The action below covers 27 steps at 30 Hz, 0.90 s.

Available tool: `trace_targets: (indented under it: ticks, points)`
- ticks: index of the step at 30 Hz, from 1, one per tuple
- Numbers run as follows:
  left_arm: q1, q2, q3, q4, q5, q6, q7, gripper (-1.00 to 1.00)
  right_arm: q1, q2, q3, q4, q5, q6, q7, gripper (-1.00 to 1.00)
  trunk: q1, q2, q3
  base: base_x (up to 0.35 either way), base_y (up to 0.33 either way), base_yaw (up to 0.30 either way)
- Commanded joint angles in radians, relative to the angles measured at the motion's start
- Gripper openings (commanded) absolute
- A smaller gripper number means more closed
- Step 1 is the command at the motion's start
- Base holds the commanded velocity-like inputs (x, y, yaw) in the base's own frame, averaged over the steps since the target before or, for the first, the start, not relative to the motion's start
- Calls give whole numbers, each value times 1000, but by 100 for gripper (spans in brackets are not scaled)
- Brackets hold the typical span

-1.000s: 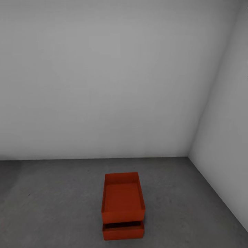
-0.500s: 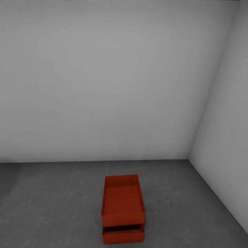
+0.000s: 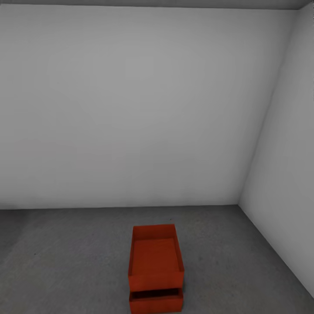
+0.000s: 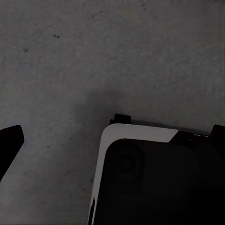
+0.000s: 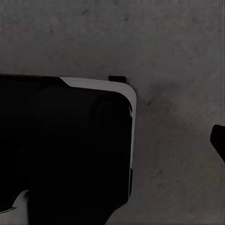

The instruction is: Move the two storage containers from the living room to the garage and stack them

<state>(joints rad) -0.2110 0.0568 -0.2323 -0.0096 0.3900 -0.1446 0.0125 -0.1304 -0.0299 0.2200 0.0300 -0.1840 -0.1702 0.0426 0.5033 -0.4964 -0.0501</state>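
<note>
Orange-red storage containers (image 3: 155, 266) stacked on floor (image 3: 65, 261) — jaw state can't tell.

Head view faces a corner from afar; both wrist views look down at the floor (image 4: 93, 56) close.

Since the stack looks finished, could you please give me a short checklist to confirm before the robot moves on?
1. Lower container rests on the grey concrete floor: ok.
2. Upper container sits on top of the lower one: ok.
3. Stack aligned: not ok; the upper one sits shifted toward the back wall, uncovering the lower one's near end.
4. Upper container level: cannot tell.
5. Nothing touching the containers: ok.
6. Fingers open: cannot tell.
</note>
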Motion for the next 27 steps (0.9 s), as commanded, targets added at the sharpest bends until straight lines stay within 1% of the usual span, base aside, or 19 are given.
trace_targets:
  ticks: [1,7,11,13,15,16,19,21,27]
  points:
    - [-1,0,-9,0,7,-3,1,100,-2,0,7,3,-10,-7,4,100,0,-2,0,0,0,0]
    - [-1,0,-9,0,4,-3,1,100,-2,-4,7,3,-15,-10,4,100,0,-2,9,0,0,0]
    - [0,1,-10,7,8,3,-9,100,-2,0,8,2,-15,-10,3,100,0,-2,16,0,0,0]
    - [1,-2,-11,8,9,8,-26,100,-2,0,8,2,-15,-9,3,100,0,-2,17,0,0,0]
    - [2,-8,-11,9,11,22,-86,100,-2,-1,7,2,-15,-7,2,100,0,-2,18,0,0,0]
    - [2,-6,-10,10,12,33,-122,100,-2,-3,8,2,-15,-6,2,100,0,-2,19,0,0,0]
    - [2,-1,-10,10,13,55,-178,100,-2,-5,8,2,-13,-2,1,100,0,-2,19,0,0,0]
    - [2,1,-10,10,13,64,-197,100,-2,-6,8,2,-12,0,1,100,0,-2,19,0,0,0]
    - [2,1,-10,10,16,68,-215,100,-2,-7,12,2,-10,1,2,100,0,-2,19,0,0,0]
